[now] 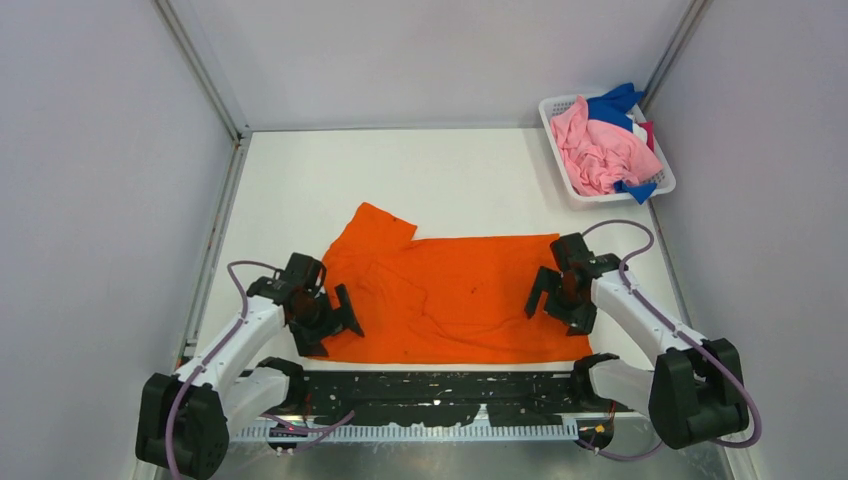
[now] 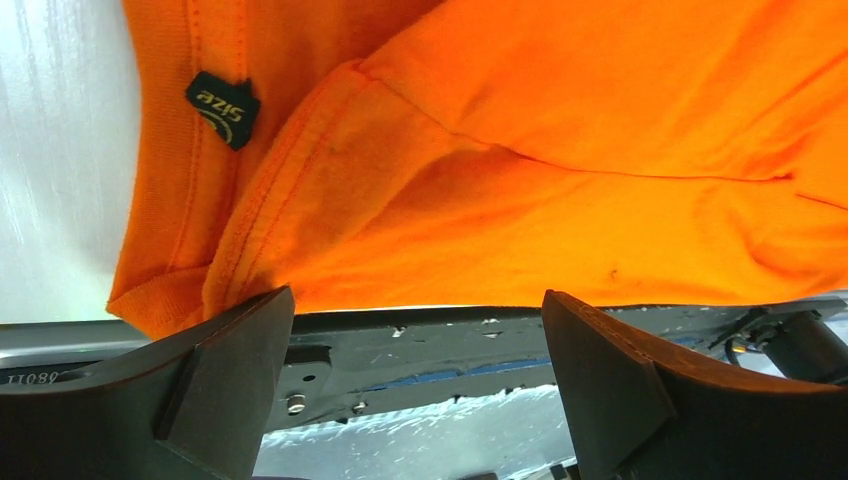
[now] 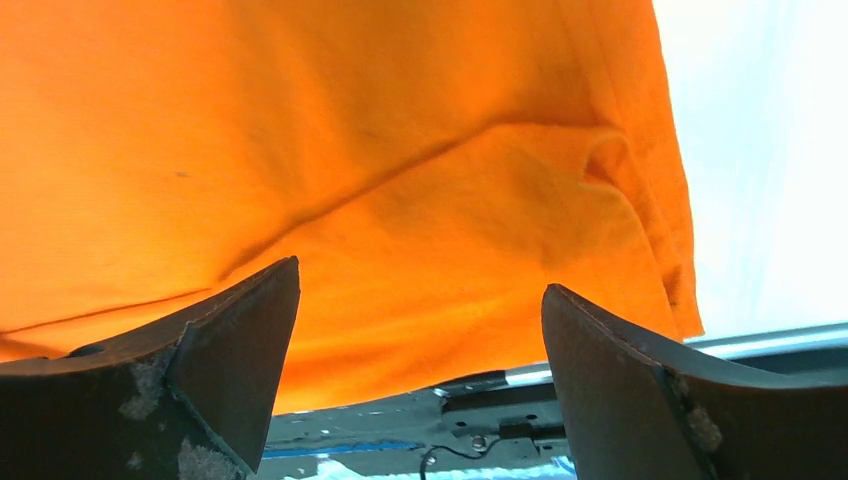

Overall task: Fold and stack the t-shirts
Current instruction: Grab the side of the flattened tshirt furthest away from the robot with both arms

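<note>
Nearest the arm bases, the left gripper (image 1: 322, 312) and right gripper (image 1: 563, 290) are each poised with black fingers spread wide and gripping nothing, over the left and right ends of the bright orange cloth t-shirt (image 1: 450, 295). The shirt lies spread on the white table (image 1: 450, 170), one sleeve reaching far-left and a small black size label (image 2: 222, 108) sewn near its collar. In the far right corner a white plastic mesh basket (image 1: 550, 106) holds a crumpled pink t-shirt (image 1: 600, 150), with blue cloth (image 1: 612, 103) and magenta cloth (image 1: 648, 133) beside it.
</note>
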Controlling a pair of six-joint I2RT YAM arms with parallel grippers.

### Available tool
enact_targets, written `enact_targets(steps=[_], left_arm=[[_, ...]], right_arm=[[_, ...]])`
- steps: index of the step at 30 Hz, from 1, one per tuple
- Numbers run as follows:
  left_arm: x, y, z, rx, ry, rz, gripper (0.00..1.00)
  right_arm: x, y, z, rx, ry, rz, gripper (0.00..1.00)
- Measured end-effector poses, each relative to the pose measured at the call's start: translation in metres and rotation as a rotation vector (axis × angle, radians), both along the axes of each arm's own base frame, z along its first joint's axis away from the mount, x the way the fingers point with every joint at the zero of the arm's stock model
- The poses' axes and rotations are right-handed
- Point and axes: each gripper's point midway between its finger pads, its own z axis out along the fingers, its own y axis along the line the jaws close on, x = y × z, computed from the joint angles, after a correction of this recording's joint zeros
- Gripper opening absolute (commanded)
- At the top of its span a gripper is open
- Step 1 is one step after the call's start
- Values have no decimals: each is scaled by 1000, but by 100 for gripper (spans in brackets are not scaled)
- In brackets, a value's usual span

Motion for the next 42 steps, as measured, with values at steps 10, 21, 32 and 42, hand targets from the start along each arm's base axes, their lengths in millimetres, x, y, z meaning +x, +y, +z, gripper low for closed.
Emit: enact_targets(steps=[10,21,32,42], left_arm=[[60,-17,77,-73,-278,-27,100],[176,-31,109,12,-356,-34,100],[322,-51,54,89,-339,-90,100],[388,-51,39,89,-385,-50,100]], right_arm=[[83,28,84,128,-416,99,95],[126,39,118,170,-631,122,96],[133,38,113,152,-674,153,95],[136,35,93,135,-624,145,96]])
